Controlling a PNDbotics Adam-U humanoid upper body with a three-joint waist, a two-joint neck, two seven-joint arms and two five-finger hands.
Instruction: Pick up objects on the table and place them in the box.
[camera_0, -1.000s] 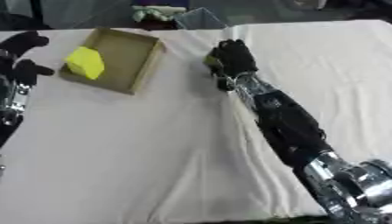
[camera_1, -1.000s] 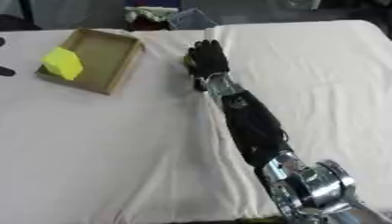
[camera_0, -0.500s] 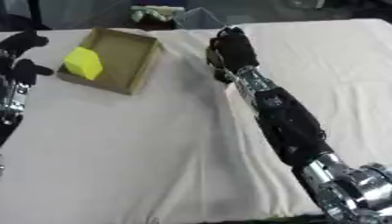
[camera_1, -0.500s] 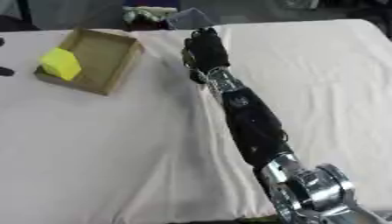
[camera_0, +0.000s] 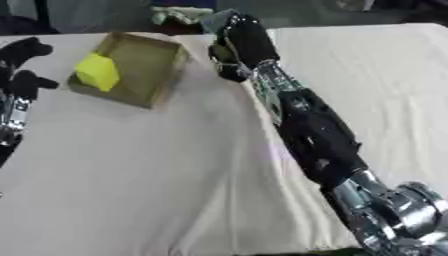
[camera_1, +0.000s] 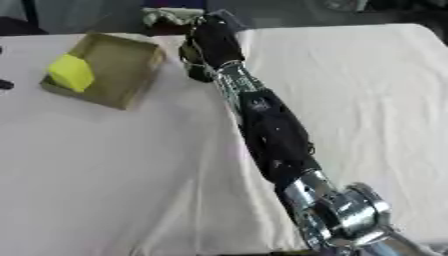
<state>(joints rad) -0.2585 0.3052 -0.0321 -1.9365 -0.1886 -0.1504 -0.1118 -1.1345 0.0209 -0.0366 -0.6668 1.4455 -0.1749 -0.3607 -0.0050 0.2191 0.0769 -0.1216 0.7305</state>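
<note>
Left eye view: open brown cardboard box (camera_0: 140, 70) sits far left on cream cloth-covered table (camera_0: 157, 190). Bright yellow blocky object (camera_0: 97, 72) lies inside box, at its left side. Right hand (camera_0: 243, 40) stretched to far table edge, just right of box, lifting held olive-green object (camera_0: 216, 19); fingers closed around it. Left hand (camera_0: 21, 65) at left edge, fingers open, grasping nothing.

Right eye view: pale green-white bundle (camera_1: 171, 17) beyond far edge, just left of right hand. Left hand nearly out of view.
</note>
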